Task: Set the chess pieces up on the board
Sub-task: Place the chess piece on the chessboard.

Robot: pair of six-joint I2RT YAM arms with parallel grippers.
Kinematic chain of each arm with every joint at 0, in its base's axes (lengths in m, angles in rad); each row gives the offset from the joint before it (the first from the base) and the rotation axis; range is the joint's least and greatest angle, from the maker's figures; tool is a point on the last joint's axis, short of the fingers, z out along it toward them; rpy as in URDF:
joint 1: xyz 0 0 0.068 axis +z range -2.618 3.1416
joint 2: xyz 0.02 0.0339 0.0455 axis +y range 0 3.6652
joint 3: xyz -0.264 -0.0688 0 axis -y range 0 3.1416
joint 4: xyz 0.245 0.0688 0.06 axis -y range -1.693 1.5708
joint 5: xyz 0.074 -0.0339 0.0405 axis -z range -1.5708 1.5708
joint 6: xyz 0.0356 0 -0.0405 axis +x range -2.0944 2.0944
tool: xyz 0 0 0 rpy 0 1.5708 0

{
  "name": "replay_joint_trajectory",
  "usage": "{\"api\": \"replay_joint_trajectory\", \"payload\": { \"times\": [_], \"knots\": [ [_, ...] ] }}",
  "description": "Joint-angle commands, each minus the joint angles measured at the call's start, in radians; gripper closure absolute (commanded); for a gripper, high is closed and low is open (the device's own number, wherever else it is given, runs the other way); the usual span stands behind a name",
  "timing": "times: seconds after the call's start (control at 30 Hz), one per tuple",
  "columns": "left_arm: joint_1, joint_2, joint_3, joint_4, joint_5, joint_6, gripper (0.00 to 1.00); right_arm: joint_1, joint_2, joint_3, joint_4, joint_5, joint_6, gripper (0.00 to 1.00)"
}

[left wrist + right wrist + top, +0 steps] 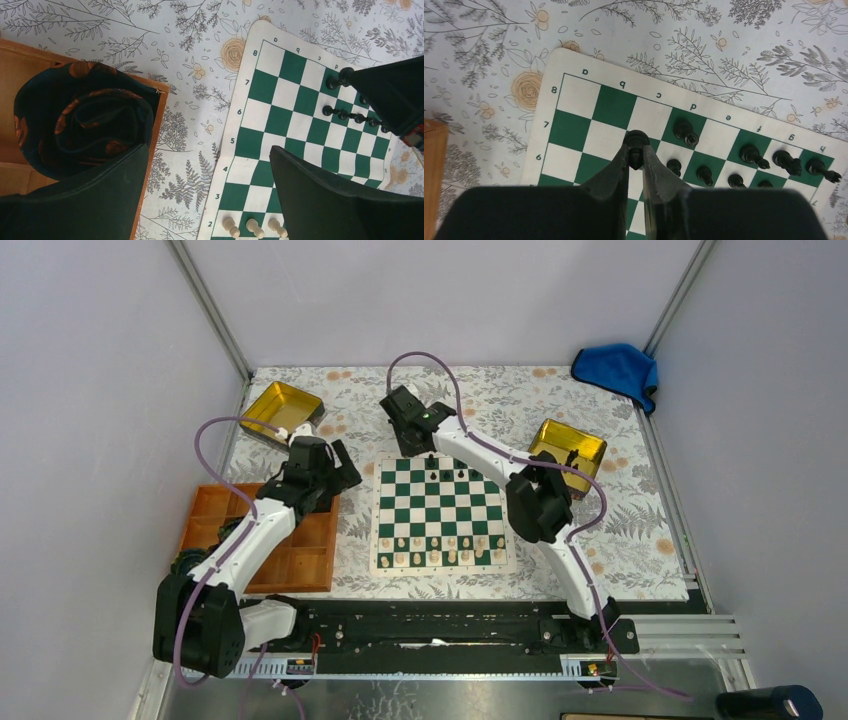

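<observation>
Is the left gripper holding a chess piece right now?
No, the left gripper stands wide open, with only the tablecloth, part of the board and some cream pawns showing between its fingers.

Board: flat square green-and-white chessboard [440, 515] with a cream border, mid-table.
Far rows: small black chess pieces [446, 472].
Near rows: cream-coloured chess pieces [440, 550], two lines.
My right gripper [408, 447]: over the board's far left corner.
My left gripper [345, 472]: between the orange compartment tray [305, 560] and the board.

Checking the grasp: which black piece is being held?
The black piece pinched in the right claw, leftmost in its wrist view; the others stand free.
</observation>
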Motion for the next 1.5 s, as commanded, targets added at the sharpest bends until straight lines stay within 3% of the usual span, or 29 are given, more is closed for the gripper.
{"api": "replay_joint_trajectory", "payload": {
  "times": [0.0, 1.37, 1.47],
  "knots": [
    [0.005, 0.012, -0.003, 0.014, -0.002, 0.020, 0.01, 0.001, 0.037, -0.006, 0.031, 0.016, -0.020, 1.00],
    [0.012, 0.107, 0.019, 0.029, 0.001, 0.024, 0.01, -0.046, 0.135, 0.052, 0.037, -0.068, -0.017, 1.00],
    [0.012, 0.112, 0.021, 0.029, 0.003, 0.024, 0.01, -0.046, 0.134, 0.052, 0.036, -0.068, -0.025, 0.88]
  ]
}}
